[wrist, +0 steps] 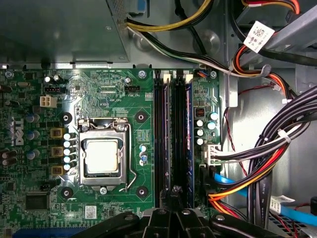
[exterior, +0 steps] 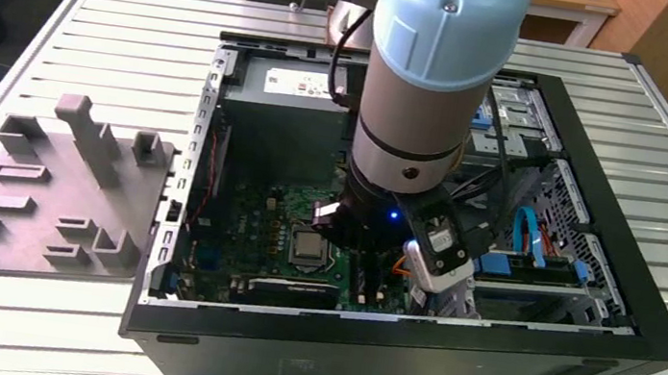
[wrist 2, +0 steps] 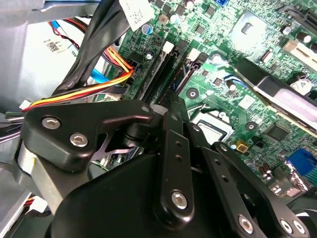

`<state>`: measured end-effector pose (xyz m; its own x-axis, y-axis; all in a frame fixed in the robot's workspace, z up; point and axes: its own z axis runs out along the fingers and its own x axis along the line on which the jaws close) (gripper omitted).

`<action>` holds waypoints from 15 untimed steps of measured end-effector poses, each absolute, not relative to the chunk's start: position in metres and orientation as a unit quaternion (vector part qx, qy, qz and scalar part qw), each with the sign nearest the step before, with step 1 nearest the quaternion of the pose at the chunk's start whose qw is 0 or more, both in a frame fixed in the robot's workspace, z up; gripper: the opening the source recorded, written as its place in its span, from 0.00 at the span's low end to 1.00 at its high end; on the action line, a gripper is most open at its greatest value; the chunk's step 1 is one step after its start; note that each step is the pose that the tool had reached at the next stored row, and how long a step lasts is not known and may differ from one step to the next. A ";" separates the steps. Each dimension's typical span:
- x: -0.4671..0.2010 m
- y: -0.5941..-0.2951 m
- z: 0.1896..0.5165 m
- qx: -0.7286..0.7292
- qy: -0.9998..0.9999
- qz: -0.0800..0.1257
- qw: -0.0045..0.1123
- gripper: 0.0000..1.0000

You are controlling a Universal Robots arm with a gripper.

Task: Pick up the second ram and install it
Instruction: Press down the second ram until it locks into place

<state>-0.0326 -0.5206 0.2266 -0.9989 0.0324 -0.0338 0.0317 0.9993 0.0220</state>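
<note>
1. The gripper [wrist: 174, 191] hangs low over the black memory slots [wrist: 163, 139], its fingertips at the slots' end; it is clenched shut on nothing.
2. The second ram [wrist: 188, 134], blue-edged, stands upright in a slot just beside the fingertips.
3. The processor socket [wrist: 101, 156] lies near; bundled cables [wrist: 267, 148] crowd the other side.
4. The arm [exterior: 418, 92] reaches straight down into the open computer case [exterior: 572, 345].

Even overhead light, mild glare on the CPU socket [wrist: 103, 157].
</note>
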 end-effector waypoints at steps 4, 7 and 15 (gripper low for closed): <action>-0.031 -0.522 0.227 0.016 1.000 0.010 0.017 0.11; -0.031 -0.522 0.225 0.016 1.000 0.010 0.017 0.11; -0.031 -0.522 0.221 0.016 1.000 0.010 0.017 0.11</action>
